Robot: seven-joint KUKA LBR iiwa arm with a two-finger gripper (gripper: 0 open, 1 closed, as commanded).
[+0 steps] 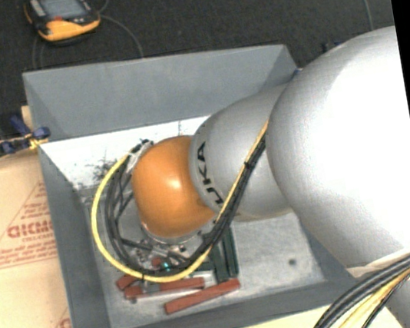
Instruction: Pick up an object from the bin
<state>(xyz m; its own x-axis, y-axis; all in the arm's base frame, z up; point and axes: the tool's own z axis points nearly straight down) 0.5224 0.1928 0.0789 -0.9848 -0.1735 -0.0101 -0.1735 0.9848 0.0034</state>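
Reach-in step, I judge: pincer [161,260] sits low over reddish-brown bars [200,297] at the lower edge of the bin [77,258]; whether spread or pressed together, I cannot tell. Next calls for a clean pinch, then a lift.

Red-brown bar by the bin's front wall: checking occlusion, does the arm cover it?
No, the red-brown bar lies exposed on the bin floor.

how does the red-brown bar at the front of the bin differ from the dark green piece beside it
Colour: the red-brown bar is rust red; the dark green piece is near black. Pose: the bar lies crosswise by the near wall; the green piece runs front to back. The bar lies open; the arm partly hides the green piece. Both rest on the bin floor.
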